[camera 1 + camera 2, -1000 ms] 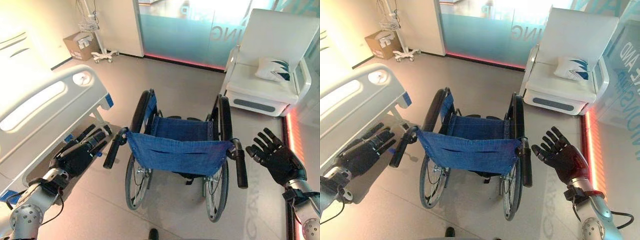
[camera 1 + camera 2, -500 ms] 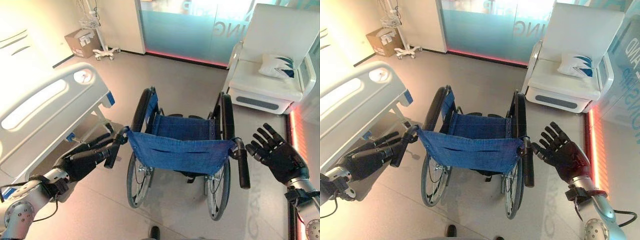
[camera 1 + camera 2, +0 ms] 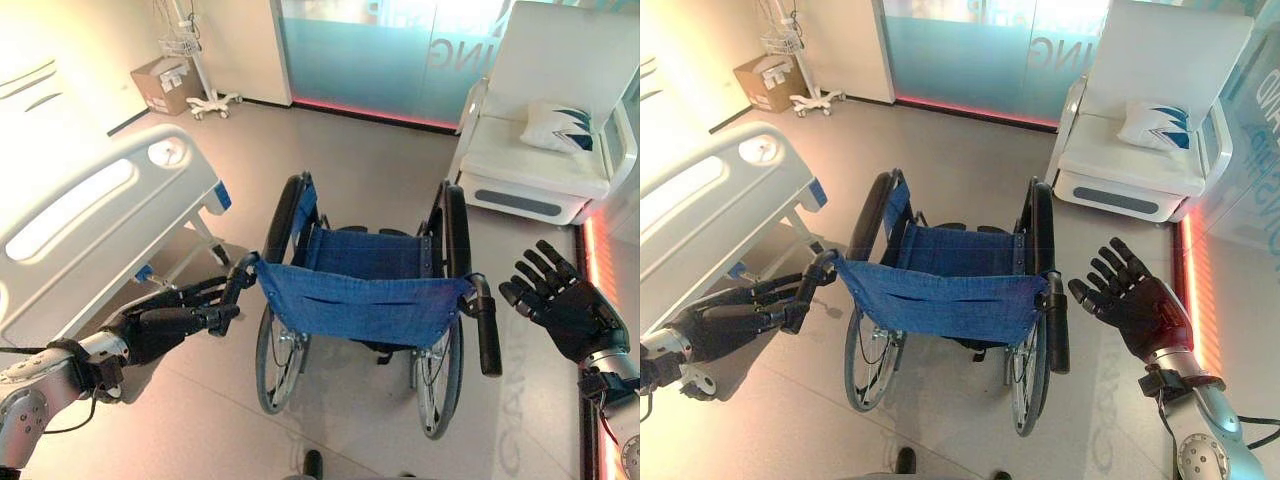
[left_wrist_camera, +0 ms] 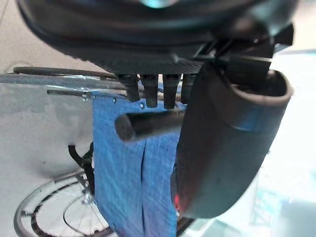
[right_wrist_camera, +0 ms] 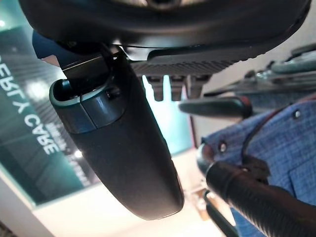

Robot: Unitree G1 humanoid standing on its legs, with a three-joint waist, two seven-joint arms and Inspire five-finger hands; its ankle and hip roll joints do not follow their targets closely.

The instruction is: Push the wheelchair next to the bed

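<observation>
The left hand's fingers lie straight and level, their tips touching the wheelchair's left push handle. The left wrist view adds what the head views cannot: the handle's round black end passes between the fingers and the thumb, and nothing is curled round it. The left hand reaches in from the lower left, beside the bed.

The right hand's fingers are spread wide and hold nothing. In the head views the right hand stands just to the right of the right push handle, apart from it; the right wrist view shows that handle close under the thumb, with the blue back cloth behind.

The wheelchair stands on the floor just beside the bed's foot end, its back toward the robot. A white armchair with a cushion sits far right, a cardboard box far left.

A second ago the left hand was short of its handle with fingers angled upward; it has since reached the handle. The right hand has barely shifted.
</observation>
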